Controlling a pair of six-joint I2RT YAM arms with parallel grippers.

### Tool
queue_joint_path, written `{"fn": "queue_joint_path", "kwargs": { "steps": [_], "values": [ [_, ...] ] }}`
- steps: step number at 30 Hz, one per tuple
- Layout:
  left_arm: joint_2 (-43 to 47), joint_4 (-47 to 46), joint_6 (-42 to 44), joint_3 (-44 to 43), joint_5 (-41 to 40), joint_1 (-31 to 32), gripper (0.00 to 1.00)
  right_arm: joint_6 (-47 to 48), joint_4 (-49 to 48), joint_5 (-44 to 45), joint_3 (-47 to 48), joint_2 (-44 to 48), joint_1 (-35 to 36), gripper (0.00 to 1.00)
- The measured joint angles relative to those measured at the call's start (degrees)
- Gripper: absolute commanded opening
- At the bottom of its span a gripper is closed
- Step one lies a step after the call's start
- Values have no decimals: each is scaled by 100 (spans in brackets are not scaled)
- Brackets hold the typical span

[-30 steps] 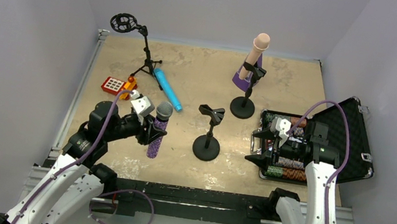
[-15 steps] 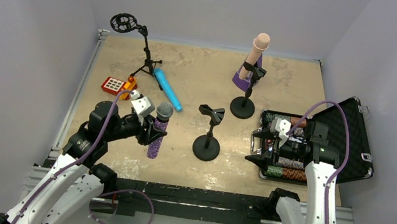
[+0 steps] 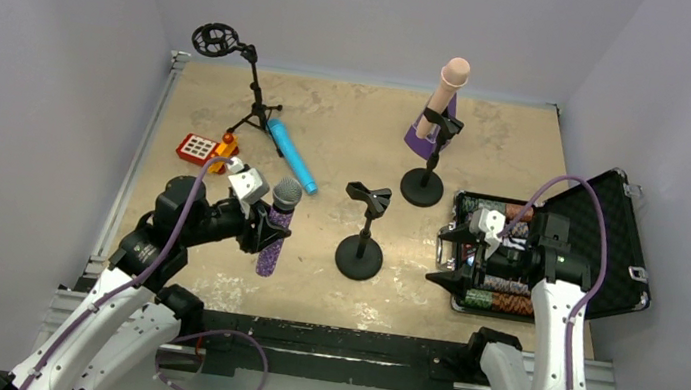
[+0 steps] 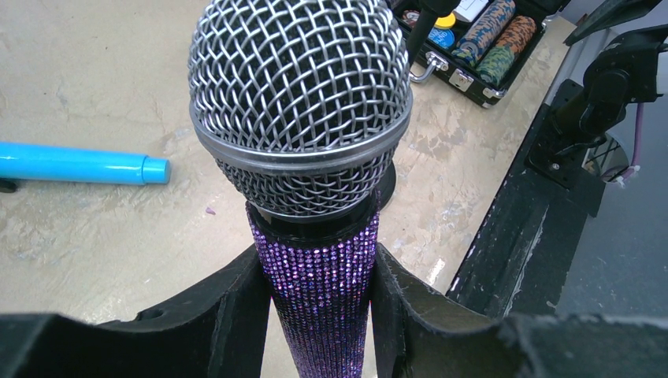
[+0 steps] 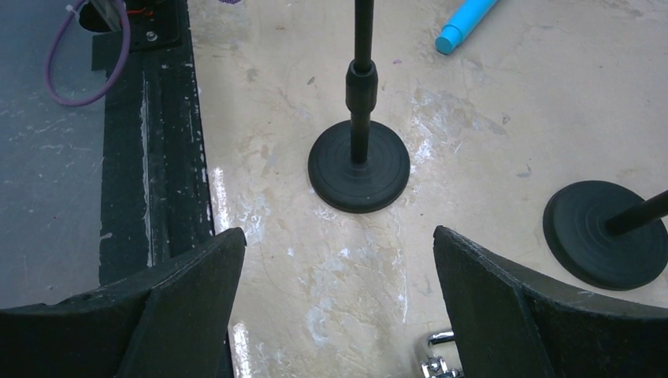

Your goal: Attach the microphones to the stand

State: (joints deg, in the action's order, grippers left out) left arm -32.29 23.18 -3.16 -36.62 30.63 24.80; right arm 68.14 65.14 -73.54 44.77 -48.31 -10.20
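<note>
The left claw (image 3: 263, 229) is clamped on the glittery purple microphone (image 4: 300, 110), which stands upright at lower left of the top view, the fingers just under its mesh head. The body looks rigid and top-heavy, and the sequined sleeve is probably grippy. A hold near the head leaves the tail free for the empty stand (image 3: 363, 230) at centre. The right claw (image 5: 339, 276) gapes wide, holding nothing.

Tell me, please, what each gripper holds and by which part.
The left gripper holds the glittery purple microphone by its handle, below the mesh head. The right gripper is open and holds nothing.
</note>
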Motion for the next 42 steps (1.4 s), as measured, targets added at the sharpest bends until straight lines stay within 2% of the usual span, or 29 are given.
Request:
{"fn": "queue_joint_path", "kwargs": {
  "steps": [4, 10, 15, 23, 31, 36, 42],
  "values": [
    [11, -2, 0, 0, 24, 0, 0, 415, 396, 26, 129, -160, 0, 93],
    [90, -35, -2, 20, 57, 0, 0, 1134, 1121, 208, 1045, -455, 2, 93],
    [144, -94, -2, 57, 83, 0, 0, 1187, 1209, 378, 1545, -461, 155, 93],
    [184, -138, -4, 92, 94, 0, 0, -566, -278, 1263, 2092, -387, 1561, 93],
    [227, -216, -7, 98, 96, 0, 0, -2382, -1738, 1939, 2712, -964, 2949, 93],
    [232, -256, -9, 125, 96, 0, 0, -3143, -2240, 2302, 2914, -1419, 3554, 93],
    [232, -256, -7, 162, 96, 0, 0, -3598, -2496, 2494, 2983, -1746, 3912, 94]
  ]
}}
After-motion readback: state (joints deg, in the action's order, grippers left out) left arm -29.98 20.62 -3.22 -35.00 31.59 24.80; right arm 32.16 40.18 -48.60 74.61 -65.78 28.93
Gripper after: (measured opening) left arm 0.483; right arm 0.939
